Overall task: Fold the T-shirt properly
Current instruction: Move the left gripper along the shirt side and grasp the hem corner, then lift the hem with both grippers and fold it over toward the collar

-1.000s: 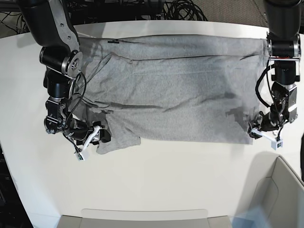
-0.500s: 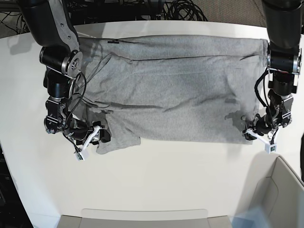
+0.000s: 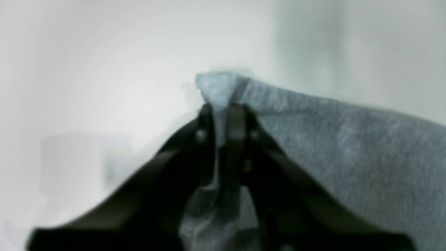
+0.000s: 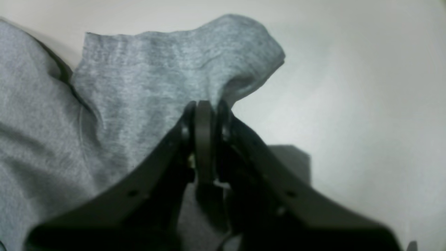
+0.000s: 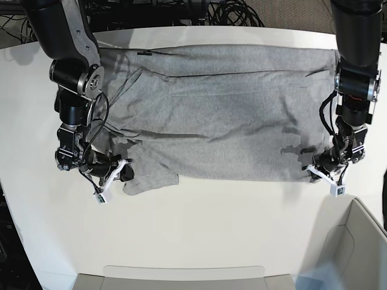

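The heather-grey T-shirt [image 5: 230,115] lies spread, plain side up, across the white table [image 5: 211,223]. My left gripper [image 5: 315,171] is at the shirt's near right corner. In the left wrist view it [image 3: 220,115] is shut on that corner, and a peak of cloth [image 3: 223,87] stands above the fingertips. My right gripper [image 5: 125,173] is at the near left sleeve. In the right wrist view it [image 4: 205,108] is shut on the sleeve's edge, with the sleeve [image 4: 167,69] spread mostly smooth ahead of it. No lettering shows.
A light grey bin [image 5: 357,241] stands at the near right corner, close to the left arm. Another tray's rim [image 5: 181,272] runs along the front edge. Black cables [image 5: 230,12] lie behind the table. Both arms reach down over the shirt's side edges.
Both grippers have gone from open to shut on the cloth. The left one slid inward and nearer onto the hem corner; the right one closed on the sleeve in place.
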